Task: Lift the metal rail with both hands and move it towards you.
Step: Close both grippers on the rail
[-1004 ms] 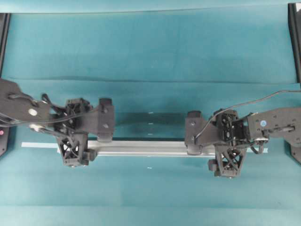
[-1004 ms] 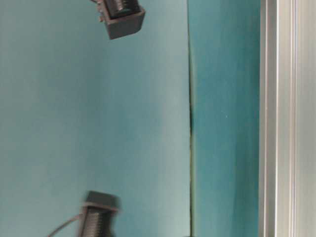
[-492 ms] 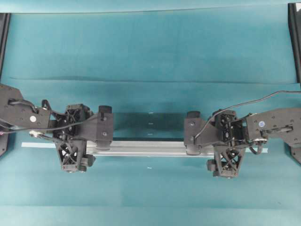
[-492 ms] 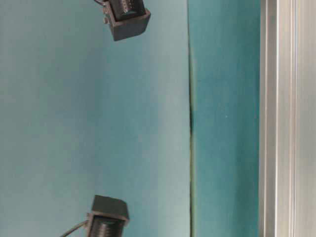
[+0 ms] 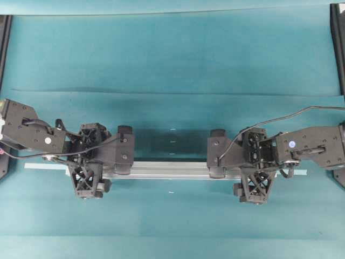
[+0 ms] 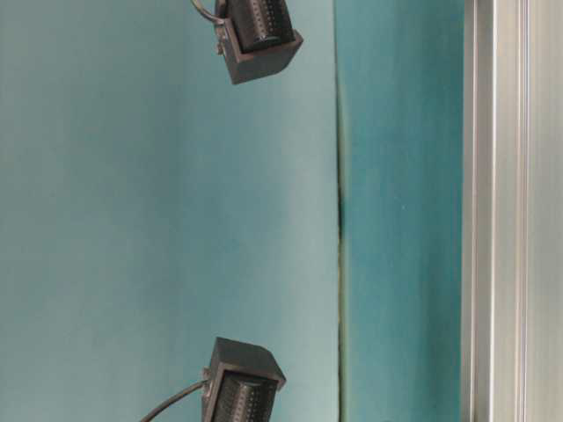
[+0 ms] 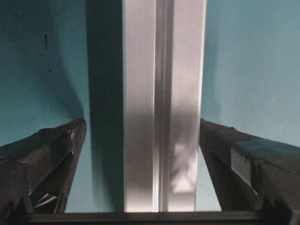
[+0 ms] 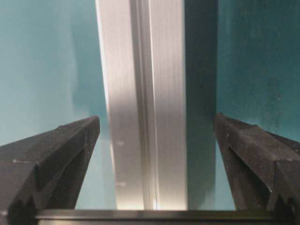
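Between the spread fingers of each pincer, the metal rail [image 5: 170,169] is lying flat on the teal tabletop [image 5: 172,59] as I am holding both arms over it. The left pincer [image 7: 140,140] is straddling one end portion, the right pincer [image 8: 157,136] the other, neither finger touching the bar.

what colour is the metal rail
Silver, with lengthwise grooves: the metal rail shows best in the left wrist view.
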Robot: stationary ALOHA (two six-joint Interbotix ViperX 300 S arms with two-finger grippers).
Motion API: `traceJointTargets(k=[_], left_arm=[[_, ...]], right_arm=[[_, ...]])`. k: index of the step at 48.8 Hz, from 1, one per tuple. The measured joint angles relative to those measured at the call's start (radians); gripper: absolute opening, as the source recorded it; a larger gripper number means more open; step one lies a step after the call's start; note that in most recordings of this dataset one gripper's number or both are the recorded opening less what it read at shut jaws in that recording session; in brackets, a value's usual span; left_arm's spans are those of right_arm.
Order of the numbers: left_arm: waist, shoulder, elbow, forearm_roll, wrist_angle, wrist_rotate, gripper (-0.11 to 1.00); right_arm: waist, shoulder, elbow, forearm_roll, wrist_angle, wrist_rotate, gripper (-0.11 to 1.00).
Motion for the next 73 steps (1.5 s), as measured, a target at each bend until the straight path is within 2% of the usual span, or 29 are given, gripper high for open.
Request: traceJointTargets(k=[10, 15, 19, 26, 28, 37, 62, 67, 73], left_arm=[[0.002, 0.0, 0.005, 0.0, -0.015, 0.0, 0.98], [0.002, 0.0, 0.005, 0.0, -0.018, -0.009, 0.92], [0.002, 0.0, 0.006, 0.0, -0.02, -0.032, 0.76], [-0.006, 0.0, 0.011, 0.0, -0.021, -0.057, 0.35], [-0.008, 0.0, 0.012, 0.003, -0.023, -0.055, 0.29], [-0.008, 0.0, 0.012, 0.005, -0.023, -0.055, 0.29], [-0.006, -0.003, 0.006, 0.005, -0.018, -0.055, 0.29], [-0.006, -0.021, -0.006, 0.006, 0.008, -0.06, 0.29], [-0.008, -0.081, -0.048, 0.006, 0.101, -0.067, 0.29]], right_arm=[[-0.002, 0.0, 0.002, -0.002, -0.002, 0.002, 0.99], [-0.002, 0.002, 0.002, 0.0, 0.0, 0.002, 0.94], [-0.002, 0.002, 0.002, -0.002, 0.002, 0.003, 0.81], [-0.002, 0.002, 0.002, 0.0, 0.003, 0.021, 0.42], [-0.002, 0.002, 0.002, -0.002, 0.0, 0.031, 0.4], [-0.005, 0.002, 0.002, -0.002, -0.002, 0.066, 0.4], [-0.005, 0.002, -0.002, -0.002, 0.003, 0.069, 0.4], [-0.005, -0.015, -0.021, -0.002, 0.052, 0.074, 0.4], [-0.008, -0.072, -0.066, -0.002, 0.164, 0.074, 0.4]])
